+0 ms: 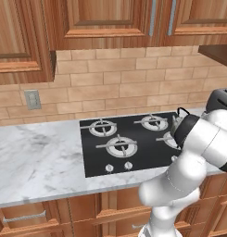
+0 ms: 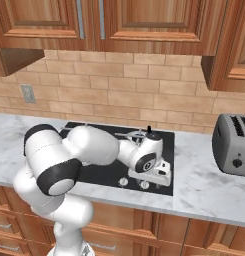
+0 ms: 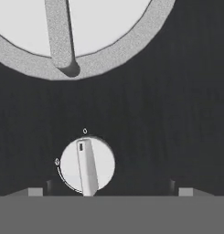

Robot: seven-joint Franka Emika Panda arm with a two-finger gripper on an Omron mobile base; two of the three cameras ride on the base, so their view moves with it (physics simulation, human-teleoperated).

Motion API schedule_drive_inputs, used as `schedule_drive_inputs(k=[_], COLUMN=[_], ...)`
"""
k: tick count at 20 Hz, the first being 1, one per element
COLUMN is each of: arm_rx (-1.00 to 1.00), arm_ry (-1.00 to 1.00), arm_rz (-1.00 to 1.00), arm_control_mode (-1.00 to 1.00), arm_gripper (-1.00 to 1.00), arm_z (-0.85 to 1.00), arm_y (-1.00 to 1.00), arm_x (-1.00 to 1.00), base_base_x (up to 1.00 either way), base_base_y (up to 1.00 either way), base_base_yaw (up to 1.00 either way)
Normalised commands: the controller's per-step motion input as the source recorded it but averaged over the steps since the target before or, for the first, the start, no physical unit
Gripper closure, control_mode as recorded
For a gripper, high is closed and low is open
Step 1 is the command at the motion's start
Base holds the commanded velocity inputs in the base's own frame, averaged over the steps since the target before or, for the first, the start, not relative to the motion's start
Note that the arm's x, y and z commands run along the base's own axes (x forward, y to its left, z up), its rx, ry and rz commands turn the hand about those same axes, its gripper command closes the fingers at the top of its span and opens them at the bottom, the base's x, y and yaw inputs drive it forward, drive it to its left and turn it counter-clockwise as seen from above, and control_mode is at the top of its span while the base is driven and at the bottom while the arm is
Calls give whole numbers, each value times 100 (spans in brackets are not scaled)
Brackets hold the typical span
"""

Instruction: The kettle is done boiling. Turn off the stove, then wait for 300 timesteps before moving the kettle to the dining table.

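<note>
Now my hand (image 2: 163,176) is spread wide and empty, low over a knob (image 3: 87,165) at the front edge of the stove (image 1: 129,157). To do this well, I should leave its raised bar pointing close to the small "0" mark. I see the kettle (image 1: 176,124) on a front burner.

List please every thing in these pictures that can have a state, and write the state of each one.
Black glass cooktop: flat in the marble counter, no flame visible on its ringed burners.
Round silver knob: its bar points close to the small "0" mark.
Grey-green kettle: upright on a front burner, mostly hidden by the arm.
Two-finger gripper: open, low above the knob, not touching it.
Grey toaster: upright on the counter, slots empty.
</note>
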Motion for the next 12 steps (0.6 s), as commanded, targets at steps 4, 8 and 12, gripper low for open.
schedule_drive_inputs(k=[4,8,12], arm_rx=[0,0,0], arm_ry=[-1,0,0], arm_rz=[0,0,0], arm_control_mode=[-100,-100,-100], arm_gripper=[-100,-100,-100], arm_z=[72,70,67], arm_y=[0,0,0], arm_x=[-16,-14,-8], base_base_x=[0,0,0], base_base_y=[0,0,0], base_base_yaw=[0,0,0])
